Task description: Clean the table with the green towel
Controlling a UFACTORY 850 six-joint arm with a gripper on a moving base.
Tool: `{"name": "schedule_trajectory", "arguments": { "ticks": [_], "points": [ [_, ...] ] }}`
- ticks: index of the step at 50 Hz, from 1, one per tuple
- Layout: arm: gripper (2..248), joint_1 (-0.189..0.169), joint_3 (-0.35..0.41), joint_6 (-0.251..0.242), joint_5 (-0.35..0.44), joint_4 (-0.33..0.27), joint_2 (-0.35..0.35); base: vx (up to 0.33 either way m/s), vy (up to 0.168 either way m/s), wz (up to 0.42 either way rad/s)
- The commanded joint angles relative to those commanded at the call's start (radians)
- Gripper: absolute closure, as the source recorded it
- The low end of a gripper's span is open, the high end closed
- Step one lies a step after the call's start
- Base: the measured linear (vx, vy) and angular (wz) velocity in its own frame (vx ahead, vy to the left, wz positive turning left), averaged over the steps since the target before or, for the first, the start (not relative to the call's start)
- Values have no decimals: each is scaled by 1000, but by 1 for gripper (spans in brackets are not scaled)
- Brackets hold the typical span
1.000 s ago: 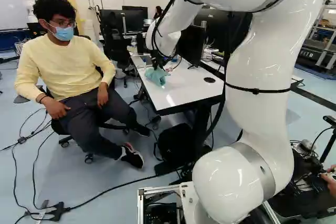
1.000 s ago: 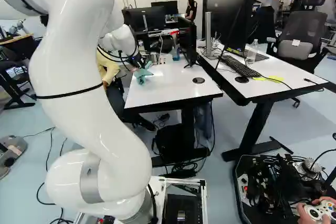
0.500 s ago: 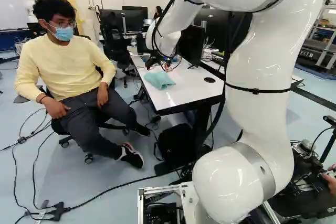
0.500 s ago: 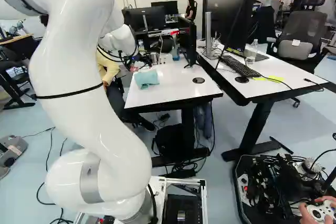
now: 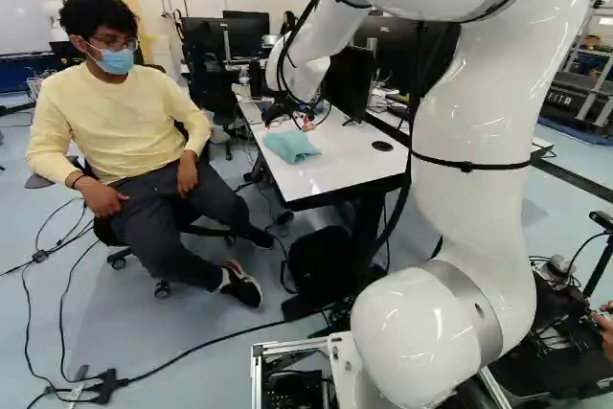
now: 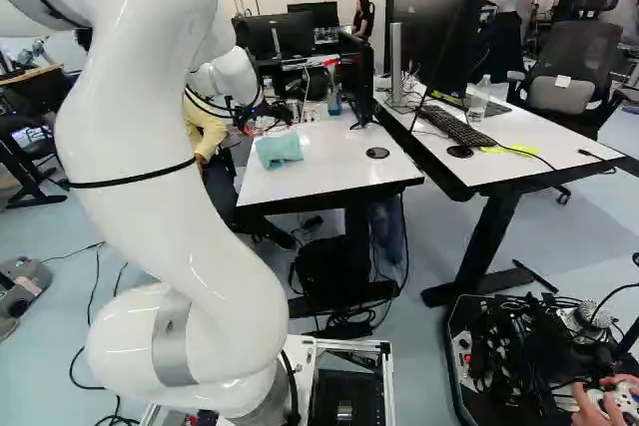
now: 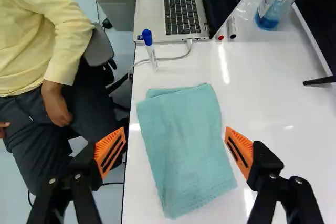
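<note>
As gripper (image 5: 286, 124) gapes, green towel (image 7: 184, 150) below, btwn fingers

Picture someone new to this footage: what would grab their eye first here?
Most likely the big white arm, which fills much of both base views, right of the middle in the left one and left of it in the right one. Next comes the green towel, spread on the white table below the open gripper. A person in yellow sits beside the table.
</note>
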Motion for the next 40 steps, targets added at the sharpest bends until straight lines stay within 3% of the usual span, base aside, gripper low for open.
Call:
{"name": "schedule_trajectory", "arguments": {
  "ticks": [40],
  "points": [
    [3,-20,97,0,93,-1,55,0,0,0]
  ]
}}
